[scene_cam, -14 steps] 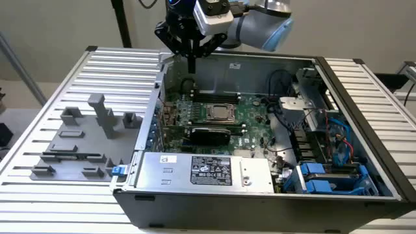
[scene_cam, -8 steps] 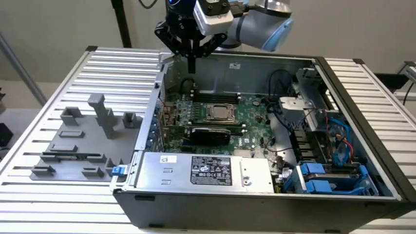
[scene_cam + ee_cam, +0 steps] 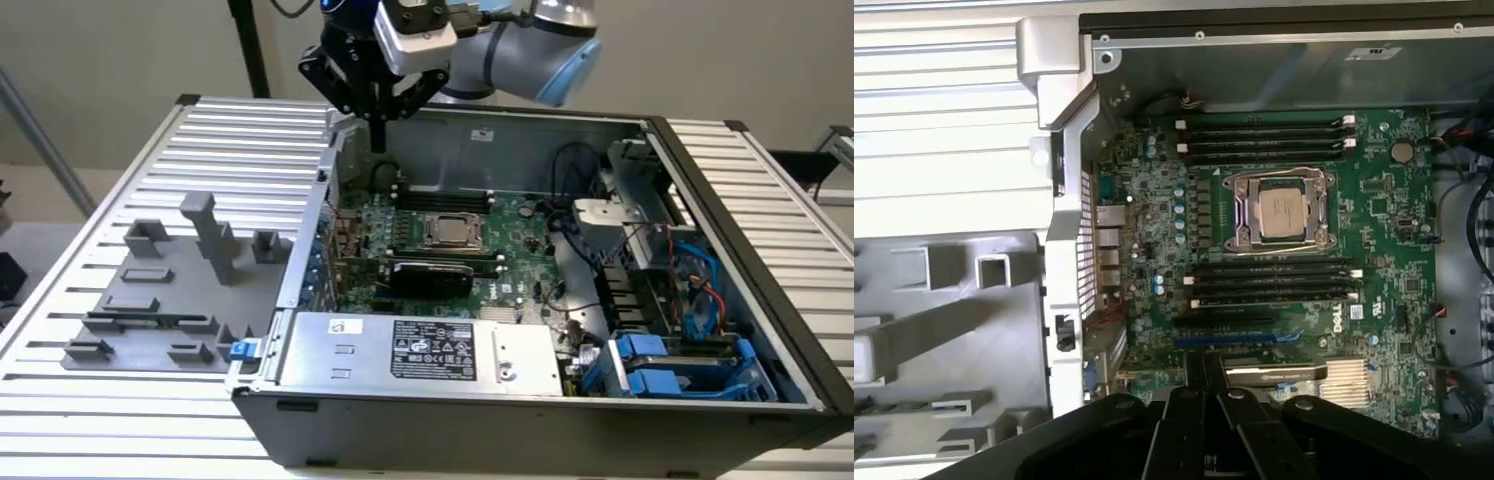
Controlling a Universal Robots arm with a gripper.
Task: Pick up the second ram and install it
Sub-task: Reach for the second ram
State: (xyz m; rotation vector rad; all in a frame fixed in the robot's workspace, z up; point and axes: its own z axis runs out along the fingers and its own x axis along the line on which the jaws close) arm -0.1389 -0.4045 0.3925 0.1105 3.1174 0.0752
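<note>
Nearest: table slats, carrying the open case. The grey fixture sits on the table at the case's 9 o'clock in the exterior view. The motherboard lies flat in the case, with black slots at 12 and 6 o'clock of the CPU socket.

The tool hangs over the case's 11 o'clock corner, fingers pressed together, nothing seen between them. I read the second ram as the thin dark strip lying in the grey fixture, well apart from the tool; not certain.

For the pick: part the fingers first, drop plumb, pinch the strip's flat faces mid-length.

Edges:
- The case's side wall stands between the tool and the grey fixture.
- The tall post is at the strip's 1 o'clock.

Room: open air above the grey fixture, bare slats around it.
</note>
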